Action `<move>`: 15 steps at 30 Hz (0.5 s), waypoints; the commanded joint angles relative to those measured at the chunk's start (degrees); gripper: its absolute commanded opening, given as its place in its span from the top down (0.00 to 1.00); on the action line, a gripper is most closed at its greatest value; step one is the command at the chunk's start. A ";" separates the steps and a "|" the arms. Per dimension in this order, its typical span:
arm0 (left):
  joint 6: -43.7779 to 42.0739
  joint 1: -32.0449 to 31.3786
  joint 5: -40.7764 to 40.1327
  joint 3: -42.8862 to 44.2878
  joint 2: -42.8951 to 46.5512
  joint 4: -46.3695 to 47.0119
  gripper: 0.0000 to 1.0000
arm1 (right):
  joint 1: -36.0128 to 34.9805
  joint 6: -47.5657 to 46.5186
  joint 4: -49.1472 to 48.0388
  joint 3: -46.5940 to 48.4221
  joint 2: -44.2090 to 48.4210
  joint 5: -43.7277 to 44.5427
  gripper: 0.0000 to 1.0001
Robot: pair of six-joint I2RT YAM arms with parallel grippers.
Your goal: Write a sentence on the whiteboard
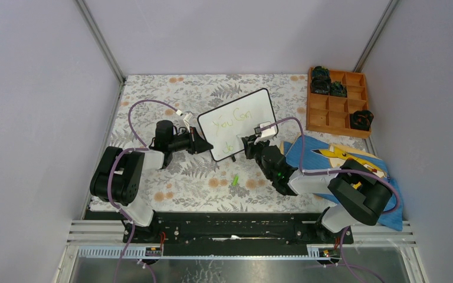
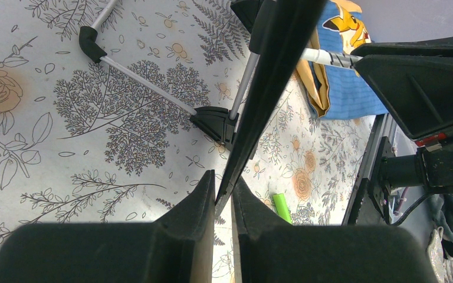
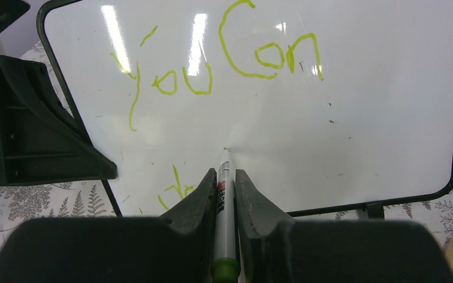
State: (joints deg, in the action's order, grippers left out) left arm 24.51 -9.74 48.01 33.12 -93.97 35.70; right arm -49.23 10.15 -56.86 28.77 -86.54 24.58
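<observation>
The board (image 1: 242,121) stands tilted on its feet in the middle of the table (image 1: 153,94), with its face toward the near right. From above, its left end sits nearer than its right end.

The left gripper (image 2: 223,186) is closed on the board's near left edge. In the left wrist view the thin black frame runs up from between the two fingers (image 2: 191,206).

The right gripper (image 3: 225,177) is clamped on a marker (image 3: 225,183), which points away from the wrist at the board face. The marker tip appears to touch the white surface in the lower middle.

The sentence (image 3: 199,89) is only partly there. "You Can" runs in light green across the upper part of the board. Below it, a few strokes of a second line sit just left of the marker tip, partly hidden behind the right gripper's left finger.

A green cap (image 1: 235,180) lies on the table near the board, between the two arms. A blue bag (image 1: 307,154) with a yellow cartoon figure lies at the right, under the right arm. A wooden tray (image 1: 318,115) sits at the far right, with dark things in some of its compartments.
</observation>
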 commanded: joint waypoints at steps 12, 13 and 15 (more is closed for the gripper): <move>-2.10 -0.33 -5.08 0.27 -1.74 -5.91 1.00 | 0.14 2.39 4.47 -1.17 2.02 1.29 1.00; -2.10 -0.40 -5.04 0.27 -1.82 -5.91 1.00 | 0.17 2.53 4.74 -1.24 2.16 1.22 1.00; -2.10 -0.37 -5.03 0.27 -1.79 -5.91 1.00 | 0.13 2.66 5.27 -1.48 2.46 0.93 1.00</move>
State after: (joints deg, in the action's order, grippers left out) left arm 24.49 -9.74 47.99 33.15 -93.97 35.66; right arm -49.23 12.03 -53.87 28.01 -85.60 24.51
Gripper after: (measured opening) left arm 0.181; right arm 0.186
